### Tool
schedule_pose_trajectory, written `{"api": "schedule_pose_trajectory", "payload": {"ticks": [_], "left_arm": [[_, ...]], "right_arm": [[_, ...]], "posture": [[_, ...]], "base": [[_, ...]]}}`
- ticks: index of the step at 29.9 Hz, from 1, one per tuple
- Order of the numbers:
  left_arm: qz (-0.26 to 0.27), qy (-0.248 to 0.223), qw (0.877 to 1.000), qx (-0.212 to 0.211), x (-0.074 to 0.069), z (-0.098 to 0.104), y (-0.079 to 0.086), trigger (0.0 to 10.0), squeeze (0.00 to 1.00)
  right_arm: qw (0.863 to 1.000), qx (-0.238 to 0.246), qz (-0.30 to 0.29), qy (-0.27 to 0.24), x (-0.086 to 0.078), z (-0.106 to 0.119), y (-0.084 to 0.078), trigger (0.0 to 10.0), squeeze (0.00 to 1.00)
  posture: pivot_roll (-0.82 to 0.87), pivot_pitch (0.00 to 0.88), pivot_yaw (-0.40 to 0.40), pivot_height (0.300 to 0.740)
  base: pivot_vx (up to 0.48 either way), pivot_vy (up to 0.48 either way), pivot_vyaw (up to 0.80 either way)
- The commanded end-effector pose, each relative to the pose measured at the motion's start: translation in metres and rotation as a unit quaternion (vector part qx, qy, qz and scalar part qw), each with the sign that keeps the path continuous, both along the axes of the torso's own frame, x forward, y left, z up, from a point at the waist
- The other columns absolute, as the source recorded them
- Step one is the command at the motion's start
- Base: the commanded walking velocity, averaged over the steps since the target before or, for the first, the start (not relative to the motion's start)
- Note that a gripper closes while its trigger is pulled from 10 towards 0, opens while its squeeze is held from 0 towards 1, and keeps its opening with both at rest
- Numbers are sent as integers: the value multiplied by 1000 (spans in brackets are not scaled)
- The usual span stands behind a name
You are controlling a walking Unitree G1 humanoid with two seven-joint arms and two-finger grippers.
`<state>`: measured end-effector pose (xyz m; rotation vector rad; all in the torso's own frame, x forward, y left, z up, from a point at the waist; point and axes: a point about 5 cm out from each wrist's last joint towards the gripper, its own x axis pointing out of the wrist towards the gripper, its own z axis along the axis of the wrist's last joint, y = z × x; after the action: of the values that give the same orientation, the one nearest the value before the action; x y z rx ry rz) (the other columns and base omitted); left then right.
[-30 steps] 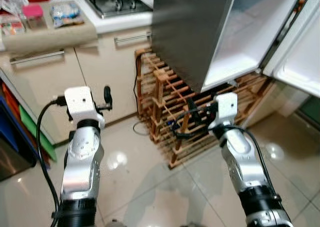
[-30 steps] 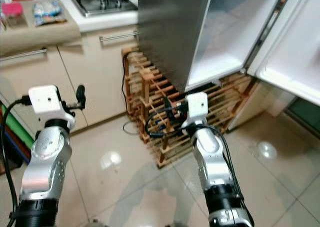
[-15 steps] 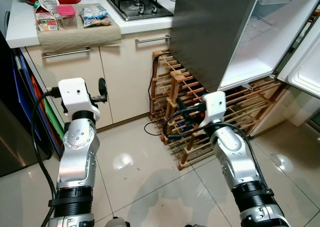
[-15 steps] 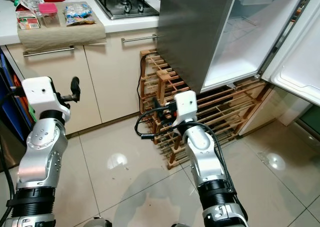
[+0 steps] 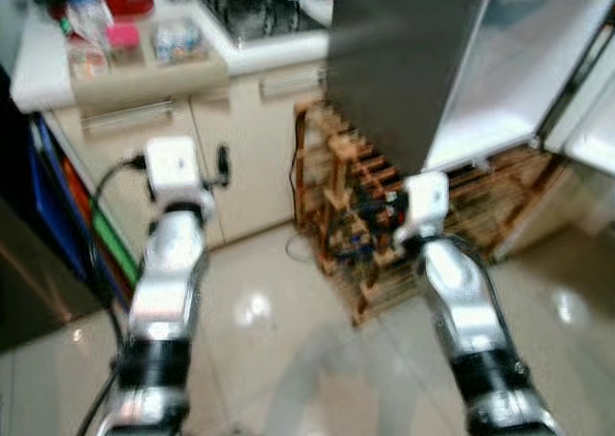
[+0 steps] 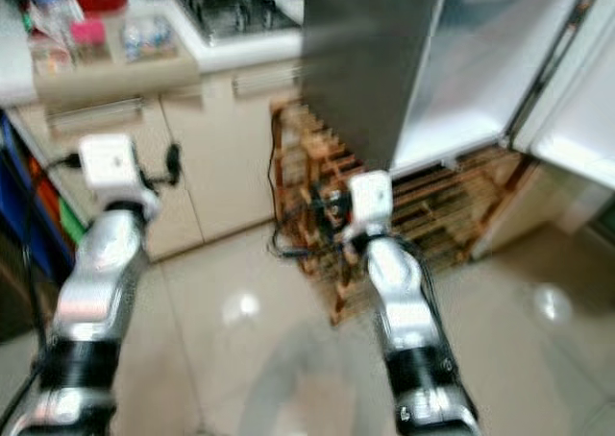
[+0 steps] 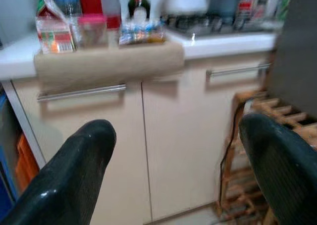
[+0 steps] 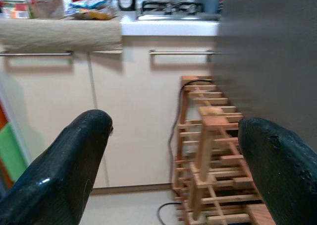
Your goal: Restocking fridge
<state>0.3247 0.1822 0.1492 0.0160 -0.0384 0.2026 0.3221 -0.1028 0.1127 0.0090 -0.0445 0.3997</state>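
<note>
The left gripper (image 7: 173, 170) is spread wide with nothing between its fingers (image 7: 74, 175), held up in front of the cream cabinet doors (image 7: 173, 136) under the counter (image 7: 20, 49). The right gripper (image 8: 173, 170) is likewise wide apart and holds nothing, pointing at the same cabinets and at the wooden rack (image 8: 208, 150) standing on the floor beside them. Both arms are raised at about the same height, the left one (image 5: 168, 263) near the cabinets, the right one (image 5: 461, 302) in front of the rack.

The head views are blurred. The fridge (image 5: 404, 61) stands just right of the counter, above the rack, with its door (image 6: 577, 119) swung open to the right and its white inside showing. On the counter a cloth (image 7: 109, 59) hangs over the edge, carrying a carton (image 7: 52, 34), a pink-lidded container (image 7: 91, 31) and a packet (image 7: 141, 34). A stove (image 8: 171, 9) sits further along the counter, next to the fridge. The floor (image 5: 288, 359) is glossy pale tile.
</note>
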Motion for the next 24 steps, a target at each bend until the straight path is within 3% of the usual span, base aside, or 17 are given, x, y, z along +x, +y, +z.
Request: {"api": "schedule_pose_trajectory", "payload": {"ticks": [1, 10, 12, 15, 17, 21, 24], "left_arm": [[-10, -8, 1000, -4, 2, 4, -11, 10000, 0], [13, -21, 1000, -5, -5, 4, -1, 10000, 0], [27, -18, 999, -9, -6, 2, 6, 10000, 0], [44, -17, 999, -11, -10, -1, 15, 10000, 0], [58, -13, 998, -20, -12, -3, 20, 10000, 0], [55, -18, 998, -8, -10, 0, 14, 10000, 0], [40, -11, 999, 0, -7, 0, 5, 10000, 0]], "right_arm": [[1000, -1, -4, 3, 3, 0, -10, 10000, 0], [1000, -5, 20, 13, 6, -1, -4, 10000, 0], [1000, 10, -1, 5, 7, 1, -7, 10000, 0], [999, -7, -26, 18, 11, -3, -12, 10000, 0], [998, 18, -45, 35, 14, -6, -17, 10000, 0], [999, 15, -32, 29, 16, -2, -15, 10000, 0], [999, 13, -23, 26, 17, -1, -12, 10000, 0]], "posture": [[-51, 0, -6, 740], [-18, 0, -44, 740], [-11, 0, -49, 740], [2, 0, -55, 740], [3, 0, -55, 740], [7, 0, -53, 740], [7, 0, -50, 740]], "base": [[0, 0, 0], [0, 0, 0], [0, 0, 0], [0, 0, 0], [0, 240, 544], [0, 456, 622], [0, 0, 571]]}}
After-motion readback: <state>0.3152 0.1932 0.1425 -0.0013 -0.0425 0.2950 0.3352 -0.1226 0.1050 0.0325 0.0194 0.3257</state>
